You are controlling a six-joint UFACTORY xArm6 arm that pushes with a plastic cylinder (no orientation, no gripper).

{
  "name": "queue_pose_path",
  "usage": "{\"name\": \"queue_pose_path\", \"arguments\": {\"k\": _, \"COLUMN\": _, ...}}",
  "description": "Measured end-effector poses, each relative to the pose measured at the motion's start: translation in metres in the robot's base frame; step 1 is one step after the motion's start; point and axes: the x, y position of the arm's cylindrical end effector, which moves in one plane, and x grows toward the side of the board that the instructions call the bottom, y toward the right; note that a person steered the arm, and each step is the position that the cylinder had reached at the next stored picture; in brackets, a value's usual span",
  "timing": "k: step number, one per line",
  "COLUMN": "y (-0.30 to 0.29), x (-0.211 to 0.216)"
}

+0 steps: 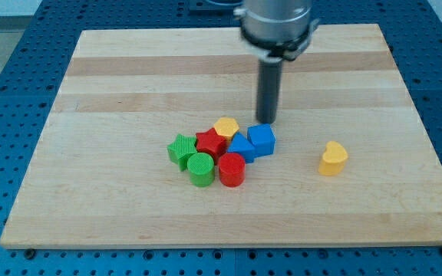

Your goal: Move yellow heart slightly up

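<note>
My tip [266,121] stood on the table [129,69] just above the blue cube [261,140] at the upper right of the cluster; the end effector was a plain rod, holding nothing. The yellow heart [333,158] lay alone, well apart at the view's right. The cluster also held a yellow block [226,127], red star [210,142], blue block [241,147], red cylinder [232,169], green star [181,149] and green cylinder [201,169].
</note>
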Motion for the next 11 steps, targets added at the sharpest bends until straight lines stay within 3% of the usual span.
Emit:
{"name": "queue_pose_path", "arguments": {"k": 1, "y": 0.061, "x": -0.007}}
{"name": "queue_pose_path", "arguments": {"k": 2, "y": 0.103, "x": 0.030}}
{"name": "queue_pose_path", "arguments": {"k": 3, "y": 0.115, "x": 0.113}}
{"name": "queue_pose_path", "arguments": {"k": 5, "y": 0.093, "x": 0.143}}
{"name": "queue_pose_path", "arguments": {"k": 6, "y": 0.074, "x": 0.133}}
{"name": "queue_pose_path", "arguments": {"k": 8, "y": 0.069, "x": 0.013}}
{"name": "queue_pose_path", "arguments": {"k": 9, "y": 0.068, "x": -0.013}}
{"name": "queue_pose_path", "arguments": {"k": 10, "y": 0.068, "x": 0.010}}
{"name": "queue_pose_path", "arguments": {"k": 11, "y": 0.104, "x": 0.000}}
